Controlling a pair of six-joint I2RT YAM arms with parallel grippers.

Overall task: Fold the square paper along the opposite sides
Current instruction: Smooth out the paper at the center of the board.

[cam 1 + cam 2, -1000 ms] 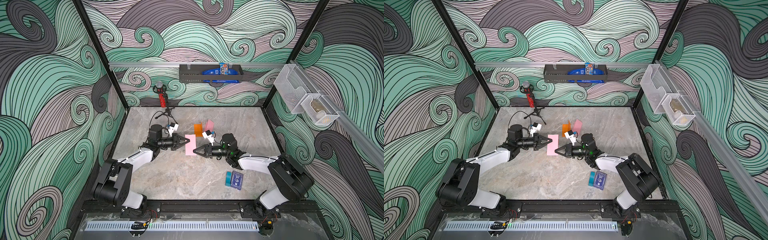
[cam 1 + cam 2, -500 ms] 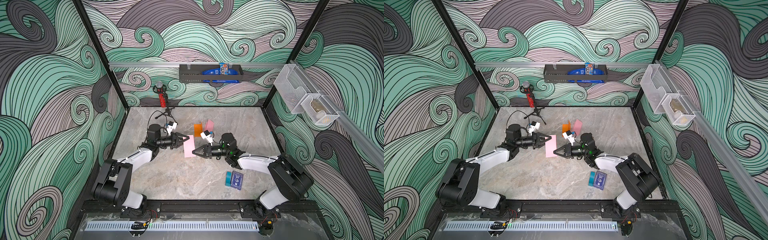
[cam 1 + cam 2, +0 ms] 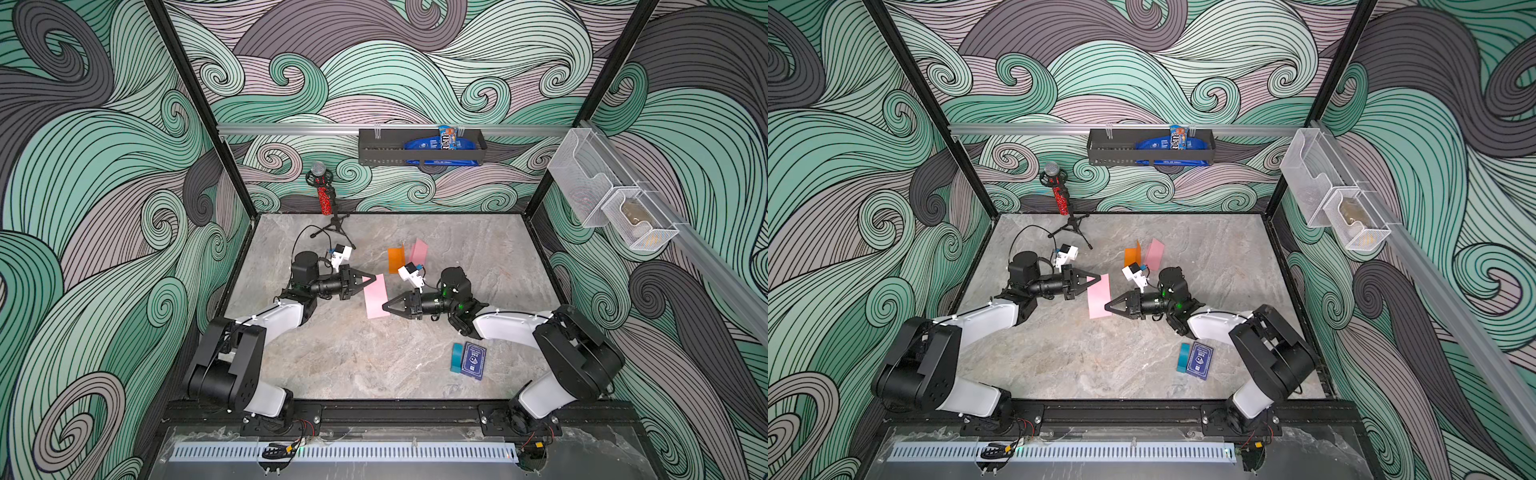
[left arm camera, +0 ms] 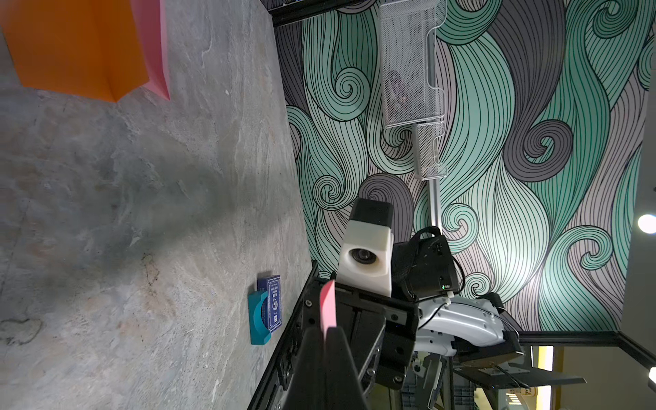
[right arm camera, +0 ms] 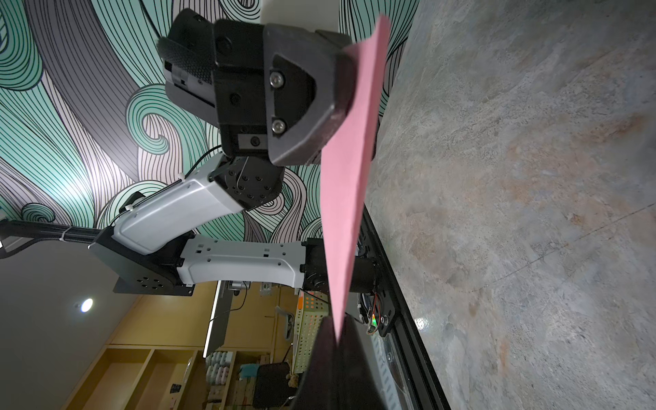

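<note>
Table [image 3: 332,353], centre: pink paper [image 3: 376,296], probably light, limp and easily creased, held above it; best pinched at edges. Left gripper [image 3: 371,277] is closed on its far left edge, right gripper [image 3: 385,308] on its near right corner. Whether it is doubled cannot be made out.

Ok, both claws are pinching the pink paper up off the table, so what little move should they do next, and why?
Probably lower the pink paper onto the table with both arms together. The left gripper and right gripper are shut on opposite ends of it. It looks like a narrow folded strip held clear of the surface, so setting it down seems the natural step.
</note>
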